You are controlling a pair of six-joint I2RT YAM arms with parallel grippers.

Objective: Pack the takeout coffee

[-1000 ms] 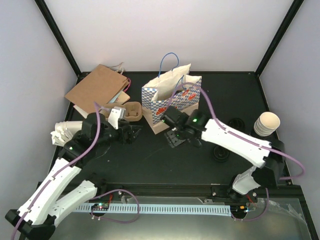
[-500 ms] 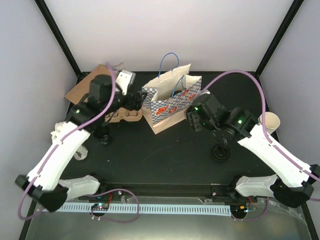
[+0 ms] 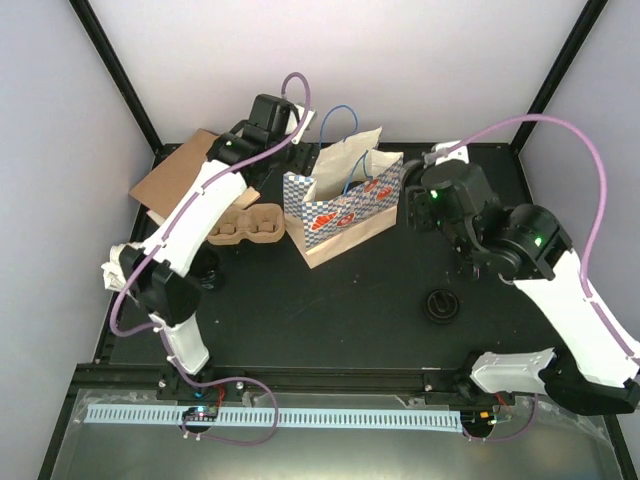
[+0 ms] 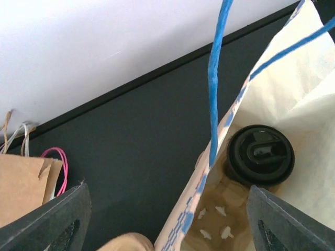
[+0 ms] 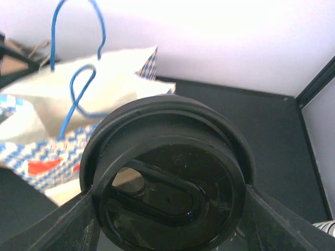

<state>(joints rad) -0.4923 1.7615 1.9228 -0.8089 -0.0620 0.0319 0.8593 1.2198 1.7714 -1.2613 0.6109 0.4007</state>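
Scanning from the near edge: one black disc [image 3: 440,305] lies on the worktop [image 3: 330,320] at 4 o'clock of the checked bag [image 3: 335,215]; cup or bare lid, I cannot tell. Right gripper [image 5: 170,230], jaws clenched on a lidded cup [image 5: 167,167], hangs at the bag's 3 o'clock, just beside its rim, not yet over the mouth. Inside the bag, one packed cup [image 4: 260,154] stands upright. Left gripper [image 4: 167,230], jaws released and empty, hovers at the bag's 11 o'clock rim. Judgement: one in, one in hand, possibly one left.
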